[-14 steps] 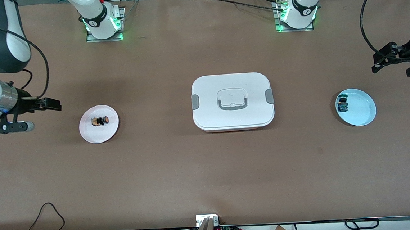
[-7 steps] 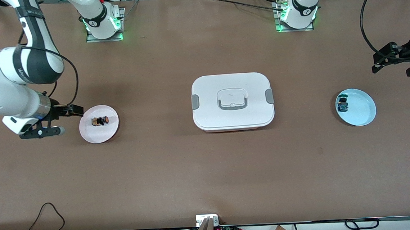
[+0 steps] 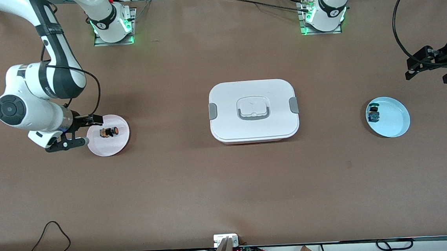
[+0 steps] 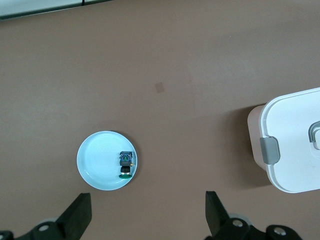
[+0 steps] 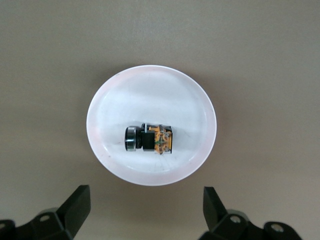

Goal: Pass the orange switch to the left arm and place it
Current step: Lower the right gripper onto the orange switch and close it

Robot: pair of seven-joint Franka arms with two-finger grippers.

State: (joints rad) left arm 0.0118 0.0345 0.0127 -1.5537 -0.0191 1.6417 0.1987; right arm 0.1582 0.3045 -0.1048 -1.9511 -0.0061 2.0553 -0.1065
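The orange switch [image 3: 109,132] lies on its side on a small pink plate [image 3: 107,147] toward the right arm's end of the table. In the right wrist view the switch [image 5: 150,139] lies in the plate's middle [image 5: 150,85]. My right gripper [image 3: 87,130] is open and empty over the plate's outer edge, beside the switch; it also shows in its wrist view [image 5: 146,207]. The white lidded box [image 3: 253,110] stands at the table's middle. My left gripper [image 3: 428,77] is open and empty, up over the table's left-arm end; it also shows in its wrist view [image 4: 147,212].
A light blue plate [image 3: 396,123] toward the left arm's end holds a small switch with blue and green parts [image 3: 373,114]. The left wrist view shows this plate [image 4: 95,165], that switch [image 4: 126,164] and one end of the box [image 4: 295,140]. Cables lie along the table's near edge.
My right arm has swung in from the table's end toward the pink plate, and its gripper now sits over the plate's edge. The left arm has not moved.
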